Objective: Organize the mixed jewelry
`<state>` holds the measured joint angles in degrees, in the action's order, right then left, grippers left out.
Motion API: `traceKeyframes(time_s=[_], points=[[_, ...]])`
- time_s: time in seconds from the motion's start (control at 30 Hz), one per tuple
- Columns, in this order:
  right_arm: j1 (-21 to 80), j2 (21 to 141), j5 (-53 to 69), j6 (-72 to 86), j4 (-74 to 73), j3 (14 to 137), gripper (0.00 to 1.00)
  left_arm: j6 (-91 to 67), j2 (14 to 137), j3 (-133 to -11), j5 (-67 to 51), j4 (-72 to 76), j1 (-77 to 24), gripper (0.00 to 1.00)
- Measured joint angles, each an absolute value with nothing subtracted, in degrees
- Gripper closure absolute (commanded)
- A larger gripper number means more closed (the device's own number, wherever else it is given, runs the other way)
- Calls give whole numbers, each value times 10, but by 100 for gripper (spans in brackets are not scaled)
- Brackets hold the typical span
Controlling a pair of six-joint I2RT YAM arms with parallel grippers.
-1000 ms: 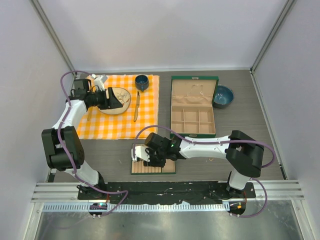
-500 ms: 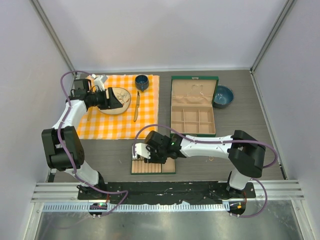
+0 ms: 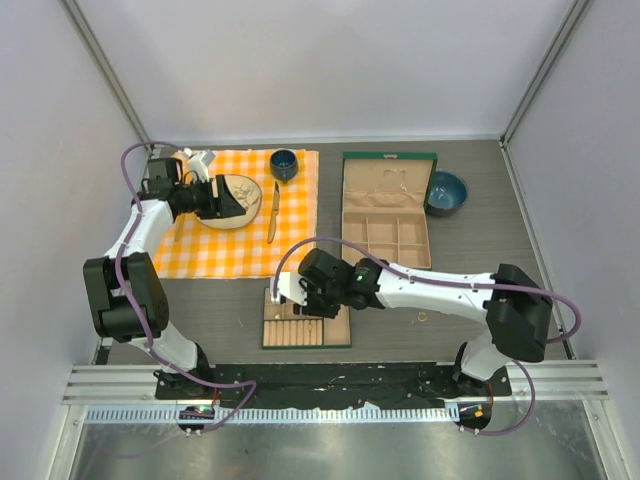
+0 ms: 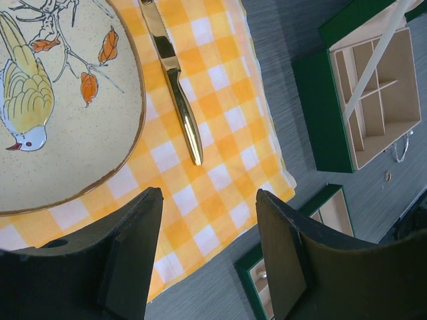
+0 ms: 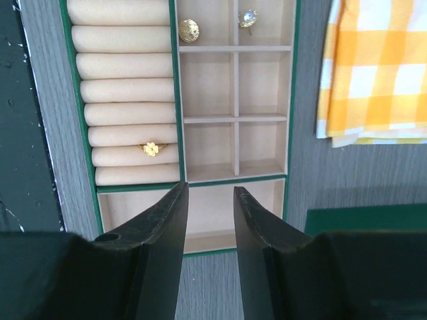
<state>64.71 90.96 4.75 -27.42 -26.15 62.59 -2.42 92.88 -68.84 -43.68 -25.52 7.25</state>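
If you start from the big stuff, the grey tabletop (image 3: 230,300) carries a yellow checked cloth (image 3: 235,250) ahead and to the right of the right tool (image 5: 208,190), a tan tray (image 3: 385,222) off to that tool's right, and a small green case (image 5: 123,67) directly under it. The left tool (image 4: 210,197) hangs over the cloth, spread wide and empty, with a bird plate (image 4: 67,133) on its left and a gold knife (image 4: 177,87) out ahead, so it's not really in play. The right tool's fingers sit partly apart with nothing I can see between them, so my guess is it's between a drop-off and the next fetch. Already sorted: a gold flower ring (image 5: 152,149) tucked in the rolls just ahead-left of the tool, plus a gold stud (image 5: 189,30) and a pale stud (image 5: 247,18) in the far compartments ahead. Still loose, behind the tool near its own forearm, are what look like a thin silver loop (image 4: 400,148) and a tiny ring-ish bit (image 4: 387,176), though they're too small to be sure. To do it well I'd lift straight up clear of the case walls, avoid brushing the flower ring, then straddle the wire and pinch low against the tabletop.
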Motion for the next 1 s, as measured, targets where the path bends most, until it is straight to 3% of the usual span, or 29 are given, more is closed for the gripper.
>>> traceKeyframes(time_s=[0.23, 0.47, 0.77, 1.0], points=[[602, 827, 40, -286, -300, 615, 61, 10, 906, -676, -441, -274, 66, 37], [472, 735, 17, -345, -353, 547, 63, 53, 857, -662, -435, -298, 27, 37], [333, 716, 21, -438, -429, 467, 65, 65, 852, -653, -429, -307, 9, 37], [285, 712, 36, -489, -464, 421, 66, 69, 852, -652, -424, -308, 8, 37]])
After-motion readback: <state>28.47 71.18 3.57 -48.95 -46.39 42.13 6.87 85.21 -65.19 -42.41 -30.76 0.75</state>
